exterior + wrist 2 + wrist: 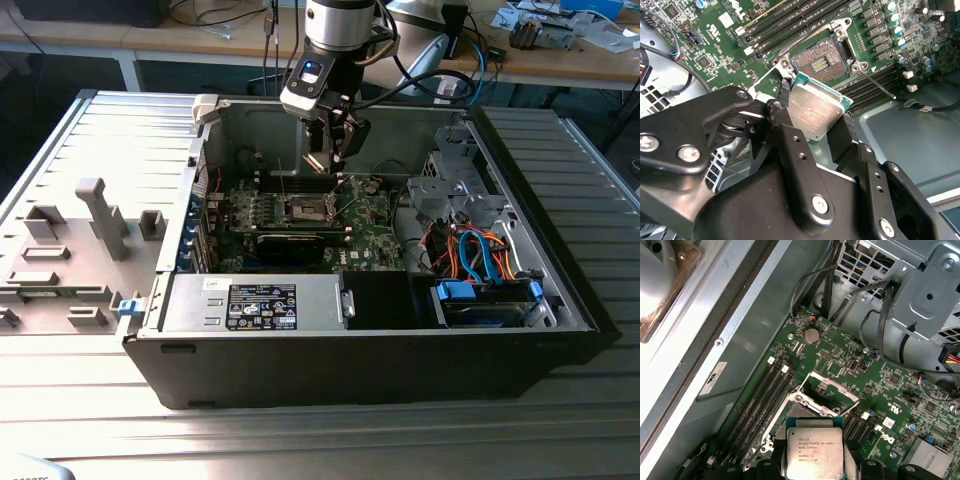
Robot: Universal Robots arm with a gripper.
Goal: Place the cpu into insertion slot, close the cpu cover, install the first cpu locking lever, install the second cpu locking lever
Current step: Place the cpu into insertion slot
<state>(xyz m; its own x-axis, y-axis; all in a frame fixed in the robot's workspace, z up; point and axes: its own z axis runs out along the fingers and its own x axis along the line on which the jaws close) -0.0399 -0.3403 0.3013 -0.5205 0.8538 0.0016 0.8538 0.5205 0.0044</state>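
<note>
The hand point(816, 106) is clamped on the chip point(817, 117) by two opposite edges, holding it in the air close to the open socket point(820, 61), not yet seated; in the exterior view the socket lies at about seven o'clock from the hand. I'd judge the chip light, stiff and smooth-topped with a delicate underside, so the edges look the right place to grip. A thin metal lever point(875, 82) juts out beside the socket, memory slots point(785, 25) flank it, and cables point(470, 255) sit at three o'clock, well apart.
</note>
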